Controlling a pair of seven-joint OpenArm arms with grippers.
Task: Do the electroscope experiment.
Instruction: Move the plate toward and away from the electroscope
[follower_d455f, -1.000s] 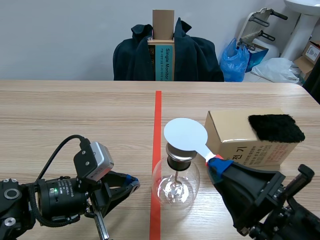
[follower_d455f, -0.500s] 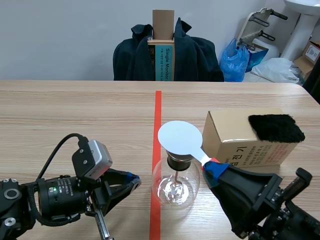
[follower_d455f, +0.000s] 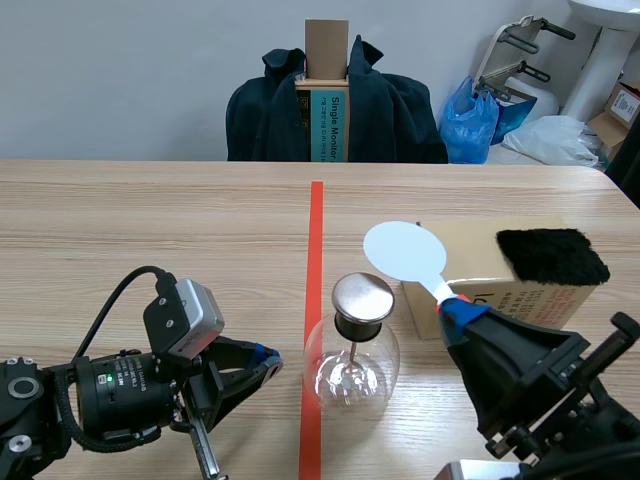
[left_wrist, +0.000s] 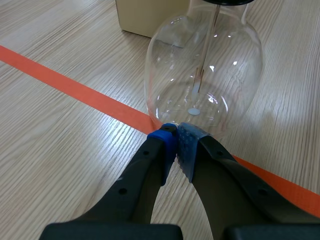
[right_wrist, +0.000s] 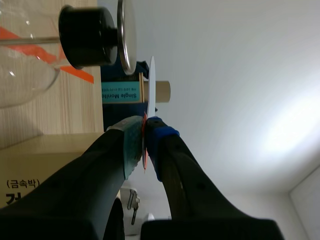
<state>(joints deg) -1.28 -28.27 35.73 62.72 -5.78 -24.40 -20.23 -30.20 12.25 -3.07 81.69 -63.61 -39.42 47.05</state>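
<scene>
Pale wood-grain table (follower_d455f: 150, 230). Behind and right of the flask (follower_d455f: 352, 375), a brown cardboard box (follower_d455f: 470, 248), front partly hidden by the right arm, black fuzzy patch (follower_d455f: 552, 255) on top. Flask round, clear glass, flat metal cap (follower_d455f: 362, 296). Above-right of flask, right gripper (right_wrist: 145, 131) clenched on thin white round paddle (follower_d455f: 404, 250). Left gripper (left_wrist: 176, 137) closed empty at flask's base.

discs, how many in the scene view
2: the white disc in the right gripper, by the cardboard box; the metal disc atop the glass flask.
</scene>
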